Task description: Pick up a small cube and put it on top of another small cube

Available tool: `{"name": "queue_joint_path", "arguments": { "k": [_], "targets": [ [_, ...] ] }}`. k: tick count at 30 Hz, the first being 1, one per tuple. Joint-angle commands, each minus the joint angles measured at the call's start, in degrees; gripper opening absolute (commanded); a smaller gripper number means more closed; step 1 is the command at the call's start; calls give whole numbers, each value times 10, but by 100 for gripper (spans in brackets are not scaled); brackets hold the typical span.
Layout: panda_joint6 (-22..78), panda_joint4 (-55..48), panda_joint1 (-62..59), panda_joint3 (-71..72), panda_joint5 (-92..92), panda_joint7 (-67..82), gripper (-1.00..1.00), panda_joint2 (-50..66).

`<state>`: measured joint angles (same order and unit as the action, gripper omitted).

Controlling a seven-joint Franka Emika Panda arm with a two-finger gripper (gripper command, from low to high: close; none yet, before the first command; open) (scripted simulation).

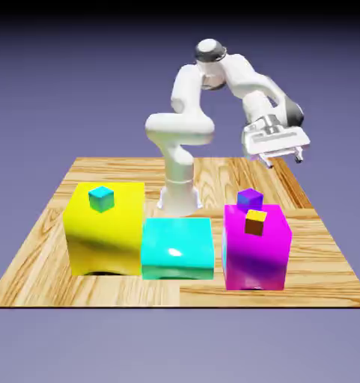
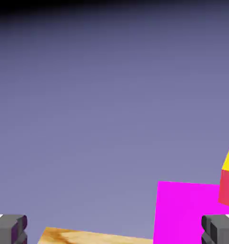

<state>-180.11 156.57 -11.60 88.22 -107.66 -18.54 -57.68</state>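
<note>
The pick-up is judged to be still undone: no small cube is stacked on another, and the gripper point(image 1: 285, 161) is spread wide with nothing held, raised above the wooden tabletop point(image 1: 317, 258). The approach, grasp, carry and placing are all left. Three small cubes are counted. A cyan small cube point(image 1: 102, 199) is set on the large yellow block point(image 1: 106, 239); a yellow-topped small cube point(image 1: 256, 222) is seen on the large magenta block point(image 1: 257, 258), with a purple small cube point(image 1: 249, 199) near that block's far edge. No plain magenta-pink small cube can be made out. Three large blocks are counted, the glossy cyan block point(image 1: 177, 247) between the others.
</note>
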Motion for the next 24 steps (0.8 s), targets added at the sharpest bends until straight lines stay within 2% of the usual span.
{"name": "queue_joint_path", "arguments": {
  "k": [1, 22, 24],
  "targets": [
    [-1, -1, -3, 20, -25, 6, 0, -6],
    [-31, -23, -63, 449, -548, 122, 0, -127],
    [-31, -23, -63, 453, -553, 123, 0, -129]
  ]
}}
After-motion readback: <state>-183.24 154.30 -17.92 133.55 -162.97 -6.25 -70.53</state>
